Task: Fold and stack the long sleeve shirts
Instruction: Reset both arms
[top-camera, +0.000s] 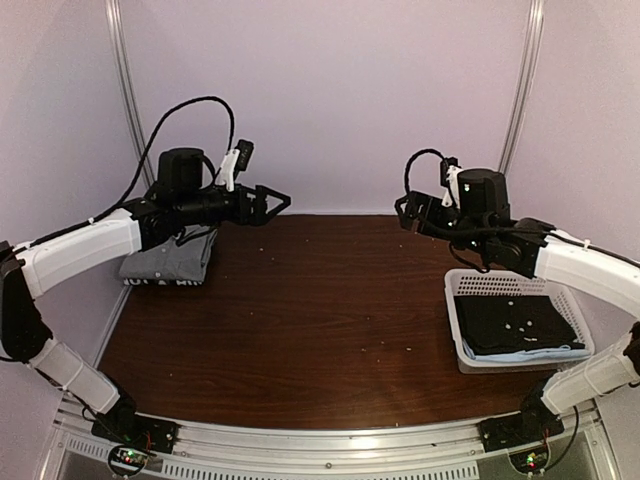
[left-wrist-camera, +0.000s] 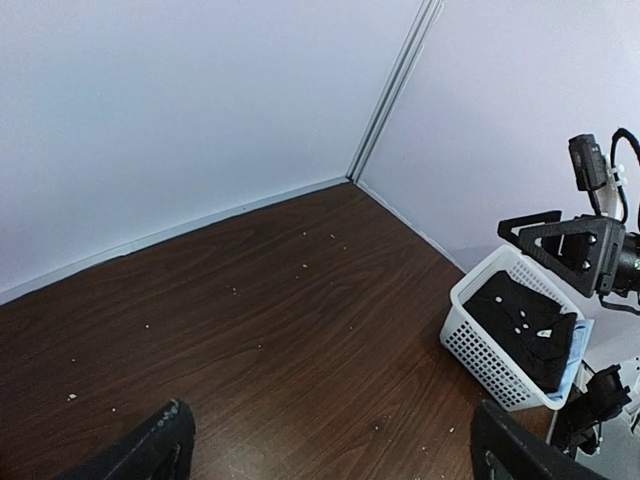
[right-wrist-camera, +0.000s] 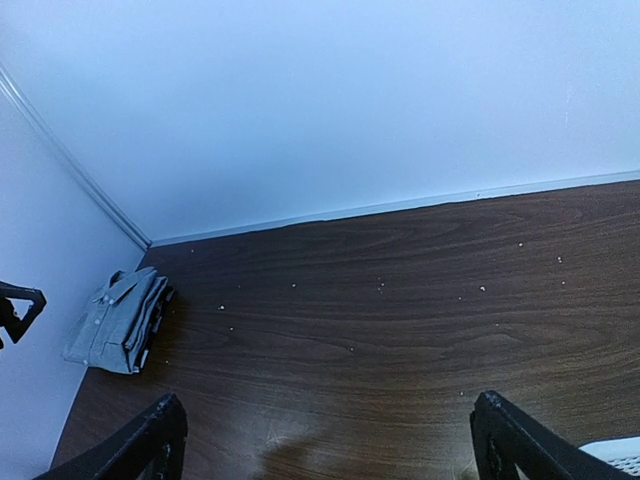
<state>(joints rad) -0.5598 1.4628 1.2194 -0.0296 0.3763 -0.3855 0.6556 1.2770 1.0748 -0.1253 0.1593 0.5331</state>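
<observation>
Left gripper (top-camera: 279, 203) and right gripper (top-camera: 403, 212) hover, jaws apart; grey shirt (top-camera: 170, 262) folded — basket (top-camera: 500, 284) seemingly holds dark shirt (top-camera: 520, 325).

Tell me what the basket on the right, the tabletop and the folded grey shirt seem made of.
Basket: white, probably rigid plastic; its walls are a moulded grid of small holes. Tabletop: dark brown wood or wood-look laminate, grain lines and a slight sheen. Folded grey shirt: soft matte cloth, likely woven; collar and limp layered edges show.
</observation>
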